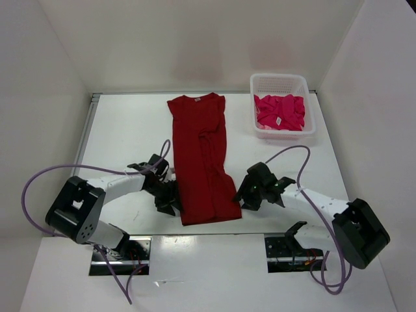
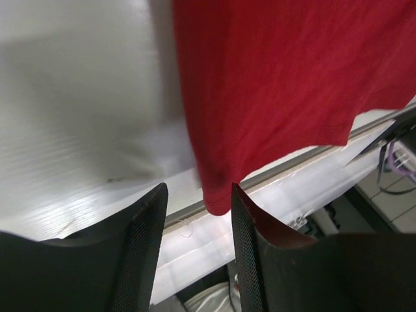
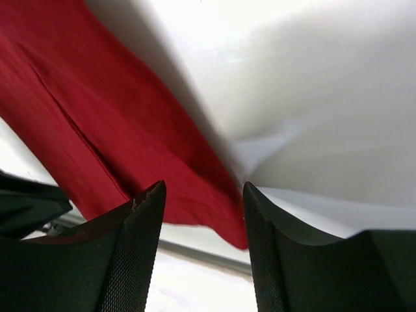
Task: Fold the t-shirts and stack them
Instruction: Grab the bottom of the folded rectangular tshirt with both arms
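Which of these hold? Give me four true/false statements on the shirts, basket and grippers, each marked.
1. The dark red shirt lies on the table, folded into a long strip. True.
2. The basket is empty. False: a magenta shirt sits in it.
3. The left gripper is shut on the red shirt. False: its jaws stand apart around the shirt's near corner.
4. The right gripper is open at the shirt's other near corner. True.

We find the top view bright, even and sharp, though the white table (image 1: 123, 130) looks washed out. Both wrist views are smeared: the dark red shirt (image 3: 97, 117) has a soft edge, a grey shadow beside it.
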Robot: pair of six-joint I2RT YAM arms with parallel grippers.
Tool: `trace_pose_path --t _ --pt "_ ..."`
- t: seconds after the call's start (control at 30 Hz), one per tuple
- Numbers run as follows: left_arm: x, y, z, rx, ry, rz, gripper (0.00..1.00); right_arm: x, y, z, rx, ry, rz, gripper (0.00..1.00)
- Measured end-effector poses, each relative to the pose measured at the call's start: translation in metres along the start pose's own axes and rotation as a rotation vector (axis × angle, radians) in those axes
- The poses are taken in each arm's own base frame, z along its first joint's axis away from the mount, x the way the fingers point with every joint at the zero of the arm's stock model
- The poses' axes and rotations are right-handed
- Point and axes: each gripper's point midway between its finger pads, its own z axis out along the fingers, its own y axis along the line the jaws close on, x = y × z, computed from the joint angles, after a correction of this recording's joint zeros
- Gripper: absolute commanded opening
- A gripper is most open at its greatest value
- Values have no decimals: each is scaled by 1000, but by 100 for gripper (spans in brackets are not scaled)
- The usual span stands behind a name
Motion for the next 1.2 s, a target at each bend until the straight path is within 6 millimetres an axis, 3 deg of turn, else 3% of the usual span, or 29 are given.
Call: trace_pose_path --t 0.17,0.27,0.33,0.53,0.7,0.9,1.07,1.2 --pt "14 -2 12 -6 56 20 43 23 -15 -3 -13 36 31 47" --pt "25 -1 17 -10 89 20 40 31 -19 -5 -27 53 44 38" --pt "30 -4 19 -10 101 25 36 35 -22 -5 -27 64 55 27" --pt "41 -9 30 -12 154 39 4 46 -23 -3 -18 92 50 0" --pt "44 -9 27 -15 159 35 0 73 -12 -9 -25 152 -28 0" --pt "57 -18 -3 12 136 59 0 101 11 -41 -87 222 -94 0" --pt "58 -30 -41 72 63 53 0 97 35 -72 -137 218 -100 0" --pt "42 -41 -63 96 -1 23 0 82 53 -80 -134 186 -126 0"
